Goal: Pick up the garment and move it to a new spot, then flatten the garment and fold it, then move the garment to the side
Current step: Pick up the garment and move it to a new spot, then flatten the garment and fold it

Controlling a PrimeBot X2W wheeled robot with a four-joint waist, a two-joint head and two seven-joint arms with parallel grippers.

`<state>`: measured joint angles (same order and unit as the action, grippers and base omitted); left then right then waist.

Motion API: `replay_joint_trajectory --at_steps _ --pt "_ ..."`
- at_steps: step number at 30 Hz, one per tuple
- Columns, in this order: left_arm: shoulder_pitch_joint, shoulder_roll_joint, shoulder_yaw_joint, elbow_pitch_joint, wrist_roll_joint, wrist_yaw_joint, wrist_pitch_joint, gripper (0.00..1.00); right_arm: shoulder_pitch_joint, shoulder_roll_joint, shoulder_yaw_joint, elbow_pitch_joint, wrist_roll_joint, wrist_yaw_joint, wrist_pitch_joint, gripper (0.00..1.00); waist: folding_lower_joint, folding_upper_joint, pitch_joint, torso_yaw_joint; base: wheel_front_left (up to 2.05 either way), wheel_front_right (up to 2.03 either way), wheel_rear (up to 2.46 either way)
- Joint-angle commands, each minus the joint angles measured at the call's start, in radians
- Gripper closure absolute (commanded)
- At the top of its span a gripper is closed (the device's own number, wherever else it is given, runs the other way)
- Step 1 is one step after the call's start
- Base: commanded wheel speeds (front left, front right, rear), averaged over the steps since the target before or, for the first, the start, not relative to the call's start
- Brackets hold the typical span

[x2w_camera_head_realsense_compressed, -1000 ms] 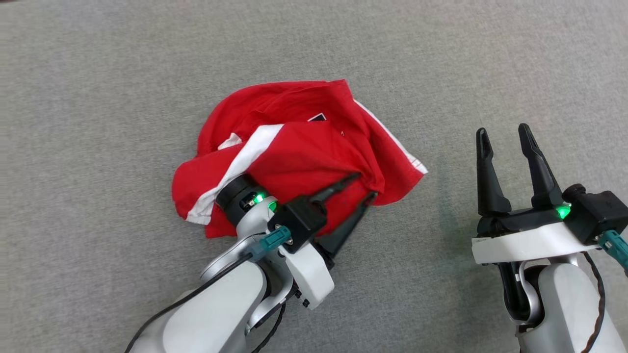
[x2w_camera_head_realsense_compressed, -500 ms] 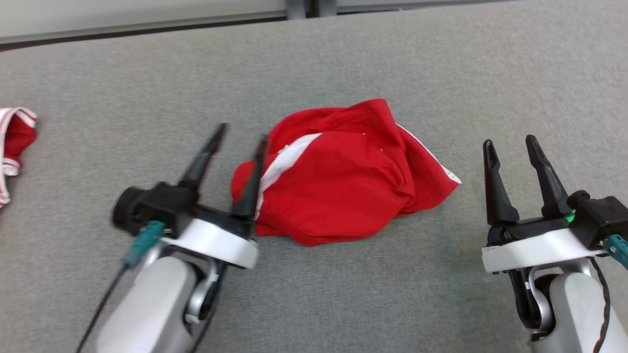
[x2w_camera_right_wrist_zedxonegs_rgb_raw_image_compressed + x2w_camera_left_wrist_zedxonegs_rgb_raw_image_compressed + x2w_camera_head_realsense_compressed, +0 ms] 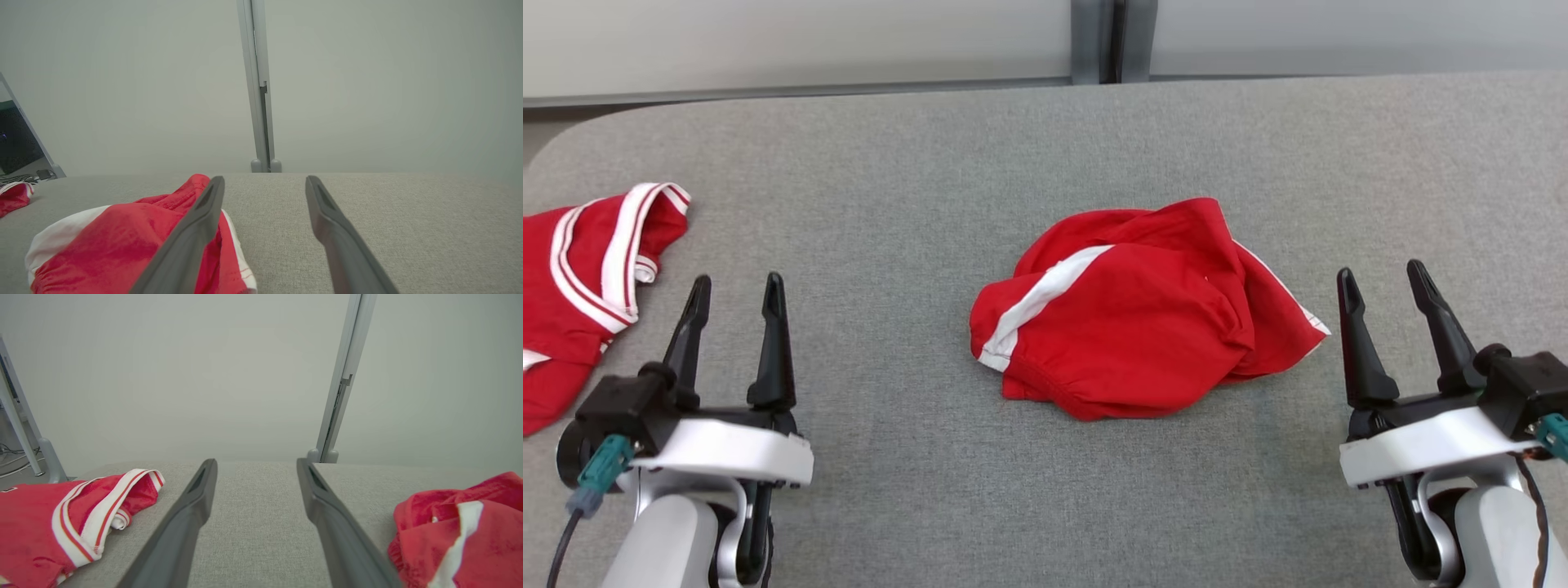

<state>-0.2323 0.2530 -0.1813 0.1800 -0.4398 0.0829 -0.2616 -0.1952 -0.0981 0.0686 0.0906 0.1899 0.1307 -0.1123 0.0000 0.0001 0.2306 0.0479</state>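
Observation:
The garment [image 3: 1143,327], red with a white stripe, lies crumpled in a heap at the middle of the grey table [image 3: 907,196], free of both grippers. My left gripper [image 3: 737,282] stands open at the lower left, well to the left of the heap, nothing between its fingers. At the lower right my right gripper [image 3: 1380,271] is open too, just right of the heap's edge. In the left wrist view the open left gripper [image 3: 256,462] has the garment [image 3: 457,526] off to its right. In the right wrist view the garment [image 3: 122,241] lies left of the open right gripper [image 3: 265,178].
A second red garment with white trim [image 3: 580,278] lies at the table's left edge, also in the left wrist view [image 3: 61,526]. The table's far edge meets a pale wall with a grey post [image 3: 1103,41].
My left gripper opened, let go of the garment and drew back to the lower left. The head camera tilted up, so the far edge and the second garment came into view. The right gripper moved a little up and sideways.

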Motion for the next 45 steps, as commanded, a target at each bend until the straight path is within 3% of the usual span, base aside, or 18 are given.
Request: replay_joint_trajectory --at_steps 1,6,12,23,45 --pt "0.019 0.003 0.011 -0.006 0.01 -0.015 -0.004 0.0 0.018 -0.007 -0.003 -0.003 0.001 0.0 0.008 0.0 0.0 -0.0001 -0.017 0.006 0.0 0.0 0.0" --pt "0.072 -0.004 0.008 -0.013 0.039 -0.055 -0.004 0.0 0.055 -0.01 -0.005 -0.005 0.006 0.0 0.021 0.0 0.0 -0.0001 -0.059 0.009 0.0 0.0 0.0" --pt "0.124 -0.01 -0.009 -0.014 0.062 -0.068 -0.004 0.0 0.102 -0.006 -0.007 -0.006 0.013 0.0 0.033 0.0 0.0 -0.0001 -0.111 0.005 0.0 0.0 0.0" --pt "0.185 -0.001 -0.037 -0.025 0.071 -0.067 0.006 0.0 0.159 -0.003 -0.014 -0.022 0.011 0.0 0.059 0.0 0.0 -0.0001 -0.168 0.006 0.0 0.0 0.0" --pt "0.155 0.004 -0.065 -0.049 0.074 -0.057 0.016 0.0 0.155 0.004 -0.023 -0.04 0.001 0.0 0.074 0.0 0.0 -0.0001 -0.143 0.017 0.0 0.0 0.0"
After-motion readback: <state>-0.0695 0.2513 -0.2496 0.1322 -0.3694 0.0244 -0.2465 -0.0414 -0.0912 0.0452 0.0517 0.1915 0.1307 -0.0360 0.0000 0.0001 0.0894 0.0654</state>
